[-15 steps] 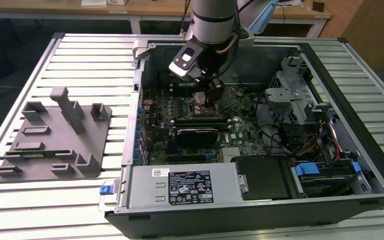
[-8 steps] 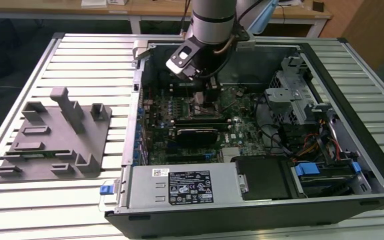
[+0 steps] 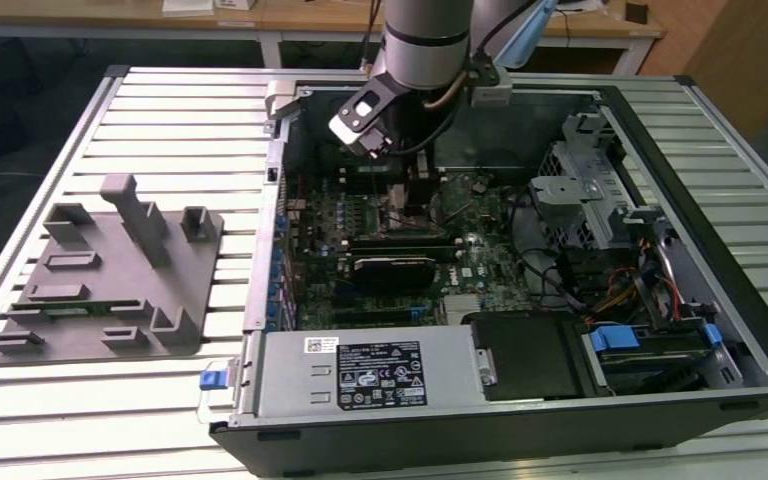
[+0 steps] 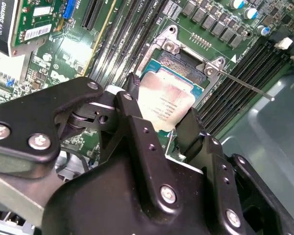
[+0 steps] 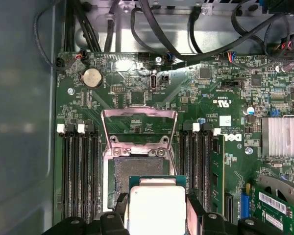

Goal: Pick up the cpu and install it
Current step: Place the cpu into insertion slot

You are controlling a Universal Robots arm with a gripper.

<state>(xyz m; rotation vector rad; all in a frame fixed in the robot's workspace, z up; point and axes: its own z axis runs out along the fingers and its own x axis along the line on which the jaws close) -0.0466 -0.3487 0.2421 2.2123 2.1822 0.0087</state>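
While the arm (image 3: 424,45) reaches down into the open computer case (image 3: 491,440), the gripper (image 4: 160,105) is clamped on the cpu (image 4: 172,95). Its black fingers (image 4: 131,90) press on two opposite edges of the chip.

The first wrist view shows the cpu over the socket (image 5: 137,171) but off-centre. Part of the dark contact field is uncovered beyond one cpu edge. Contact between chip and socket: cannot tell.

The load plate (image 5: 137,113) is hinged up and back, clear of the opening. In the second wrist view the lever (image 4: 245,86) is swung out to one side, away from the fingers.

Clearance is tight. Memory slots (image 5: 81,166) run close along both flanks of the socket, just outside the fingers. The two free cpu edges have no finger on them.

In the exterior view the case lies on a slatted table (image 3: 157,120). A grey fixture block (image 3: 104,270) sits close beside it, toward the exterior view's left.
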